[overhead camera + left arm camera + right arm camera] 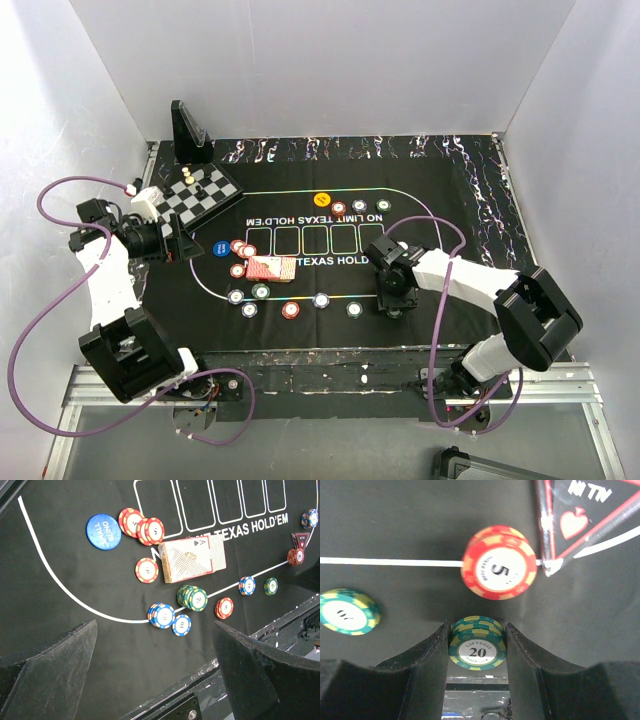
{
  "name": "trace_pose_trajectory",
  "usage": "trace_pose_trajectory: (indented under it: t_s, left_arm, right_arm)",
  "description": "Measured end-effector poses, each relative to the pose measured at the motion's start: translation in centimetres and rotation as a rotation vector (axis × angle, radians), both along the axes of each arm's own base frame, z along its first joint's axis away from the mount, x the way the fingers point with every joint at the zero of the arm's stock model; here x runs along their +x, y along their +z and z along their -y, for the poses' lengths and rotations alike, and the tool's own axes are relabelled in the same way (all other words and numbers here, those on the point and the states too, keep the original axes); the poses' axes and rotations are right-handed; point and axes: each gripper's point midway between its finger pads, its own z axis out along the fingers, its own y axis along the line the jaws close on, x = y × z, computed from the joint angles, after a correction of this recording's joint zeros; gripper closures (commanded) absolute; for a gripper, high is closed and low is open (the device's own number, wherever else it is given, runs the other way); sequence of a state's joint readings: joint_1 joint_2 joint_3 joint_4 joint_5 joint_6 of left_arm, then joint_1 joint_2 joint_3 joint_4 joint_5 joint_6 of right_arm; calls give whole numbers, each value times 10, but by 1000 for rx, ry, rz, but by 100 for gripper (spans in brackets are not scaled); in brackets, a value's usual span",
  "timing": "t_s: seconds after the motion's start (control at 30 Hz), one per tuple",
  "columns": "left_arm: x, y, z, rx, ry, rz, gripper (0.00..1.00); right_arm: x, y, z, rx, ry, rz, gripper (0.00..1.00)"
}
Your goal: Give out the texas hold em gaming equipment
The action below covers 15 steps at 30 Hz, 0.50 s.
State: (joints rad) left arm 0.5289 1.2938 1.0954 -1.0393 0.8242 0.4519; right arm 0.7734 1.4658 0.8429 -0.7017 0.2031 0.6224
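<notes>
My right gripper (pixel 478 628) is shut on a small stack of green chips marked 20 (pixel 477 649), near the mat's front edge (pixel 392 304). Just beyond it lie a red stack marked 5 (pixel 499 562) and the dark triangular marker (pixel 585 515); a lone green chip (pixel 347 611) lies to the left. My left gripper (pixel 155 680) hangs open over the mat's left end (pixel 185 245), holding nothing. Ahead of it are the red-backed cards (pixel 192 557), a blue button (pixel 104 531), red chips (pixel 141 527), a green stack (pixel 191 597) and a blue stack (pixel 161 615).
A small chessboard (pixel 200 193) with pieces and a black stand (pixel 188 132) sit at the back left. An orange button (pixel 322 198) and three chips (pixel 359 205) lie beyond the card boxes. White walls enclose the table on three sides.
</notes>
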Motion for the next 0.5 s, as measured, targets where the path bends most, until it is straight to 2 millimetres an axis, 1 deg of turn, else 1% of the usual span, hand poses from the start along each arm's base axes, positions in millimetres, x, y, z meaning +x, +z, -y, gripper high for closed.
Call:
trace_pose_trajectory:
  t_s: [0.07, 0.17, 0.3, 0.33, 0.37, 0.47, 0.5]
  left_arm:
    - [0, 1, 0, 1, 0, 3, 0]
    - [3, 6, -1, 4, -2, 16, 0]
    - [4, 8, -1, 5, -3, 23, 0]
    - [4, 8, -1, 5, -3, 24, 0]
    - [4, 8, -1, 5, -3, 23, 0]
    - [4, 8, -1, 5, -3, 23, 0]
    - [4, 8, -1, 5, -3, 23, 0]
  right_arm:
    - [-5, -5, 9, -20, -30, -16, 99]
    - [-10, -7, 17, -32, -61, -28, 99]
    - [-9, -6, 18, -29, -86, -25, 99]
    - [-9, -6, 19, -30, -90, -24, 96]
    - [-8, -6, 19, -31, -93, -24, 89]
    - [-8, -7, 20, -35, -97, -23, 60]
    - [-8, -8, 20, -37, -99, -26, 54]
